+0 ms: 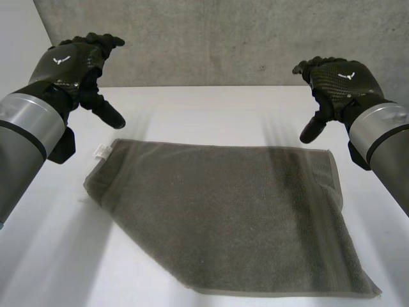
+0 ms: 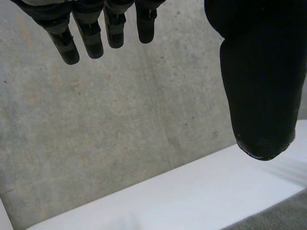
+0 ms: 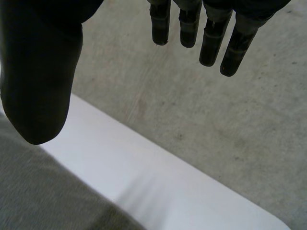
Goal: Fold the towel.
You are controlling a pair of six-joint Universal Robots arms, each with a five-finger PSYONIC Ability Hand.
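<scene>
A grey-brown towel [image 1: 230,217] lies flat on the white table [image 1: 211,115], its far edge running from a small white label [image 1: 102,151] at the left to a corner at the right. My left hand [image 1: 73,67] hovers open above the table, just beyond the towel's far left corner. My right hand [image 1: 335,83] hovers open above the far right corner. Neither touches the cloth. In the left wrist view the fingers [image 2: 91,33] hang straight and a towel corner [image 2: 278,218] peeks in below the thumb. The right wrist view shows straight fingers [image 3: 211,38] and the towel [image 3: 43,196] under the thumb.
A concrete wall [image 1: 243,38] rises right behind the table's far edge. Bare white table surface surrounds the towel on the left [image 1: 45,243] and far side.
</scene>
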